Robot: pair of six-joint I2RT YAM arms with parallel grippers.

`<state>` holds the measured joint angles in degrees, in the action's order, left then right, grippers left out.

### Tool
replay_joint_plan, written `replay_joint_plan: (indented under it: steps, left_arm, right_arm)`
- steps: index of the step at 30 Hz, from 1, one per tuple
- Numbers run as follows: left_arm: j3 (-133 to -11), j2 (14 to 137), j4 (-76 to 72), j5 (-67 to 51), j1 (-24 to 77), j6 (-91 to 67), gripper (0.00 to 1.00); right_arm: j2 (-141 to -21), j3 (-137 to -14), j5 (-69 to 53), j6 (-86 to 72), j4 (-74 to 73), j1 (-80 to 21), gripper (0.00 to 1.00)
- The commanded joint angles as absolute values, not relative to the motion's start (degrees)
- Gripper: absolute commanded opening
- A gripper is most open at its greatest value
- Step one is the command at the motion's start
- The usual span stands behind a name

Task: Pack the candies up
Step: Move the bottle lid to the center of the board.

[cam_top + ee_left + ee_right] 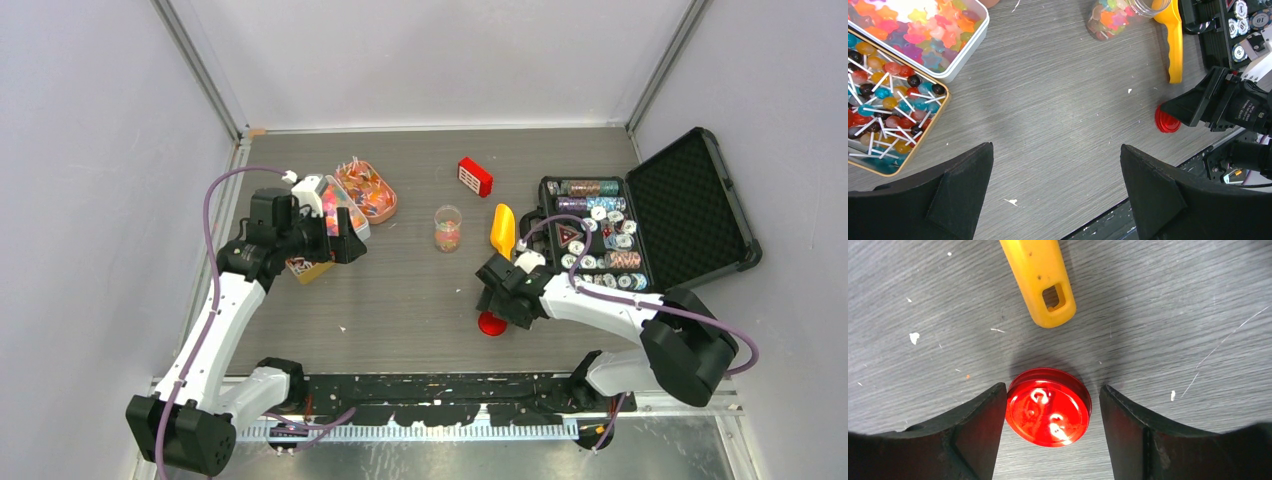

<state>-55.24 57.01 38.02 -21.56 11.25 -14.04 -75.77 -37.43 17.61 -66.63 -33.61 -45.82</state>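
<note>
The candies fill three open tins at the back left: star gummies (923, 25) in a white tin (335, 205), lollipops (888, 100) in an orange-rimmed tin (365, 190) and more candies in a third. A small clear jar (447, 229) with some candies inside stands mid-table, without a lid. A round red lid (1048, 412) lies flat on the table. My right gripper (1053, 390) straddles it, open; the left finger touches its rim and the right finger stands a little apart. My left gripper (1057, 170) hovers wide open over bare table beside the tins, holding nothing.
A yellow scoop (503, 230) lies just right of the jar, its handle (1040, 280) pointing at the lid. A small red box (474, 176) sits behind the jar. An open black case of poker chips (600, 235) fills the right side.
</note>
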Motion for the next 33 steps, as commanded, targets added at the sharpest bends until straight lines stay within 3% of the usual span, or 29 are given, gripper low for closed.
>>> replay_joint_plan:
  steps: [1, 7, 11, 25, 33]
  left_arm:
    - [-55.5, 56.9, 37.4, -21.3, 11.3, -12.7, 1.0]
    - [-55.5, 56.9, 37.4, -21.3, 11.3, -12.7, 1.0]
    - [-55.6, 57.0, 37.4, -21.3, 11.2, -12.7, 1.0]
    - [-55.5, 56.9, 37.4, -21.2, 11.3, -12.7, 1.0]
    - [-55.7, 57.2, 37.4, -21.5, 11.3, -12.7, 1.0]
  right_arm:
    - [-74.9, -39.5, 16.3, -58.4, -34.8, -46.1, 0.72]
    - [-73.5, -40.8, 14.4, -52.2, -35.4, -46.3, 0.72]
    - [-73.8, -41.6, 12.9, -49.2, -34.6, -47.7, 0.79]
    - [-81.6, -46.8, 18.2, -46.3, -39.3, -52.5, 0.76]
    - [-79.5, -47.6, 20.2, -45.8, -41.3, -53.2, 0.8]
